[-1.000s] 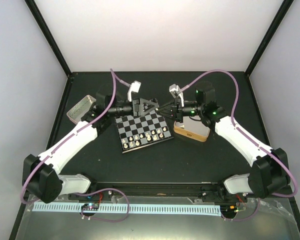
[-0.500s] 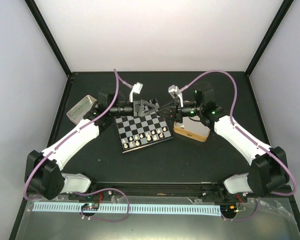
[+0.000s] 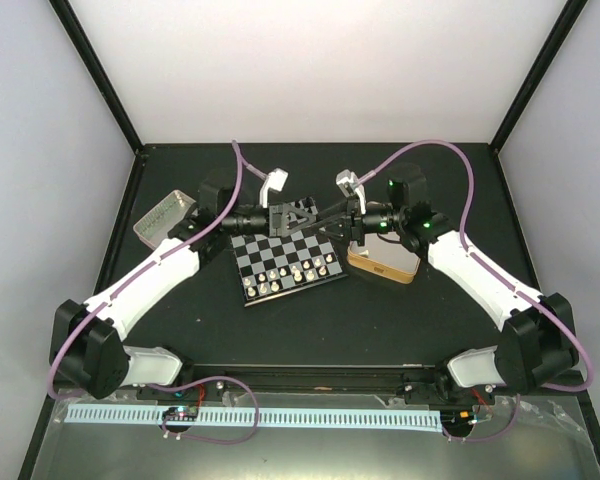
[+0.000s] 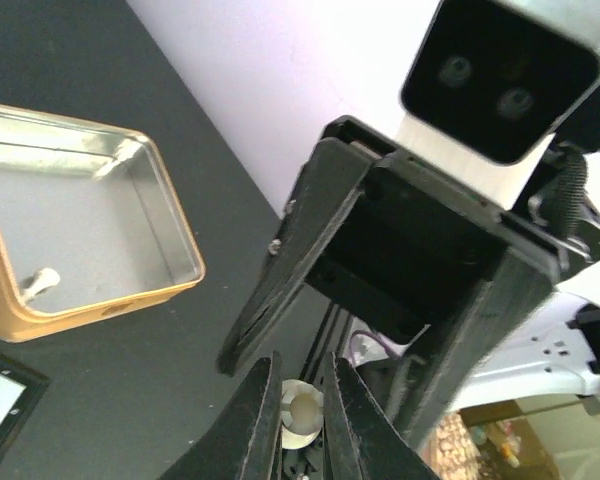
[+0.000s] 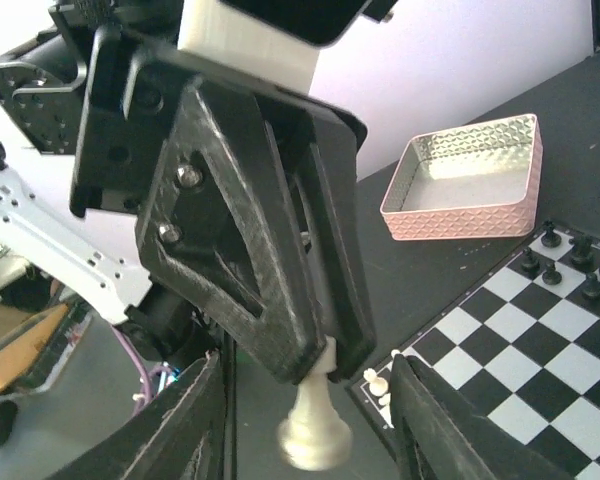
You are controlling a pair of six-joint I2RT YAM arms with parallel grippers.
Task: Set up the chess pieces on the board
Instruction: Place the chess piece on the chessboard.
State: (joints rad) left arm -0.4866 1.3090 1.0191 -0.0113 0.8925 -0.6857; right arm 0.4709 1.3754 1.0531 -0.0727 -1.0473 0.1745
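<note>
Small white chess piece (image 5: 315, 428) was pinched by its narrow end between the fingertips of the left hand (image 4: 302, 382), with the wide base sticking out past them. It was in the air over the far edge of the small black-and-silver checkered chessboard (image 3: 285, 262). Left hand was clamped narrow on it. Right hand (image 5: 310, 395) faced it tip to tip, jaws apart, one finger either side of the piece. Neither finger touched it in the right wrist view.

Board lay flat mid-desk, slightly rotated. White pieces (image 3: 290, 275) stood in its two near rows. Black pieces (image 5: 572, 262) stood along the edge nearest the pale silver-pink square tin (image 3: 163, 218). That tin sat off the board's far-left corner, apart from it. Gold-rimmed square tin (image 3: 382, 264) sat just beside the board's right edge, under the right arm. One loose white piece (image 4: 40, 285) lay on its side inside it. Everything was on the black desk (image 3: 380, 320).
</note>
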